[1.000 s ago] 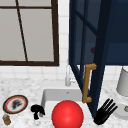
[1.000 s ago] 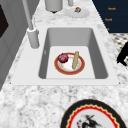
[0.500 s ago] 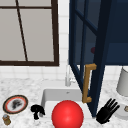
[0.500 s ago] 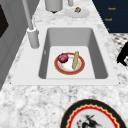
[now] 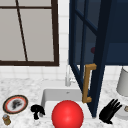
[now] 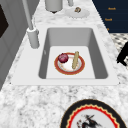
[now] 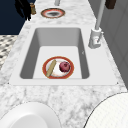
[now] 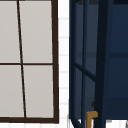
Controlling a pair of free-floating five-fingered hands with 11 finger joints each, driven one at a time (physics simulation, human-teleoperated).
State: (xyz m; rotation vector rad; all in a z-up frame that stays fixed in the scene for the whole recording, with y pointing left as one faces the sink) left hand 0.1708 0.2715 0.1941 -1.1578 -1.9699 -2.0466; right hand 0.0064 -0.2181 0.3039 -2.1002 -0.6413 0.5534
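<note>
The right robot hand hovers with fingers spread open beside the open cabinet door, just right of its upright brass handle. That rigid handle looks the natural grip; the door should swing lightly.

The left robot hand floats open, empty, above the counter.

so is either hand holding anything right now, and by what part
Nothing is held. The right hand hovers with straight fingers beside the cabinet door; the left hand is open, holding nothing.

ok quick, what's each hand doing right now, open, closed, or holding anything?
Left hand: open, fingers pointing down, holding nothing, beside the round patterned plate.
Right hand: open, fingers straight and spread, holding nothing, below the open dark blue cabinet door.
</note>
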